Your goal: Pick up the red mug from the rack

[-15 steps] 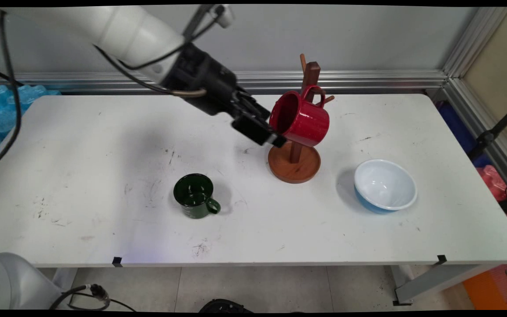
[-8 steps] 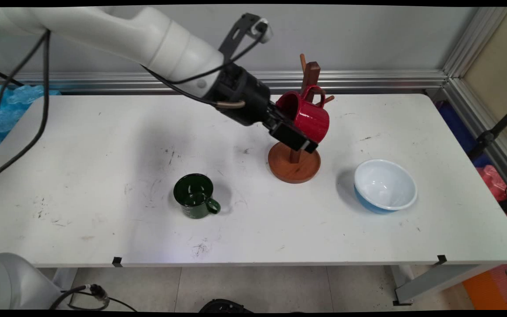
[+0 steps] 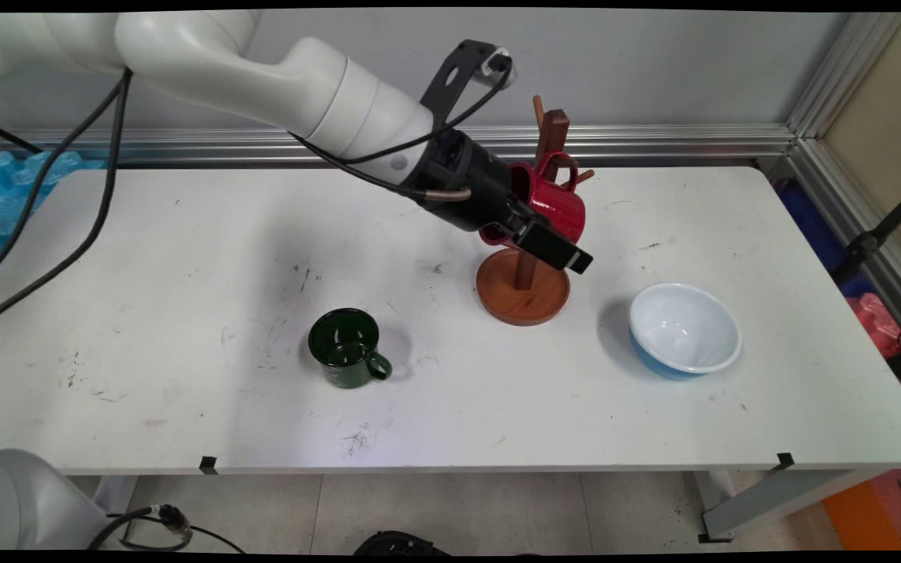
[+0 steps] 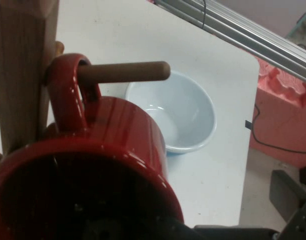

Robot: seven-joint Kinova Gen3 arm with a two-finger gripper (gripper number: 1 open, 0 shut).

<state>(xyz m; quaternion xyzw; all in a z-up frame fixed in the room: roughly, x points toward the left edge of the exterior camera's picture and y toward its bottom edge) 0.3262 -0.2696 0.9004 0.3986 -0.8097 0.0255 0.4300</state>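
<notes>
A red mug (image 3: 558, 205) hangs by its handle on a peg (image 4: 128, 72) of a wooden mug tree (image 3: 523, 295), mouth turned to the left. My gripper (image 3: 554, 233) has reached the mug's mouth and stands open. One finger (image 3: 558, 250) runs along the outside of the mug's lower wall; the other is hidden by the mug. In the hand view the red mug (image 4: 118, 150) fills the lower left beside the tree's post (image 4: 20, 65), and one finger (image 4: 290, 200) shows at the lower right.
A white bowl with a blue outside (image 3: 683, 328) sits right of the tree, and appears beyond the mug as the bowl (image 4: 185, 112). A dark green mug (image 3: 347, 347) stands upright on the white table (image 3: 145, 313), front of centre. An aluminium rail runs along the back.
The gripper moved right and slightly down, from just left of the red mug's mouth up to it, with one finger now under the mug's wall. The mug stays on its peg.
</notes>
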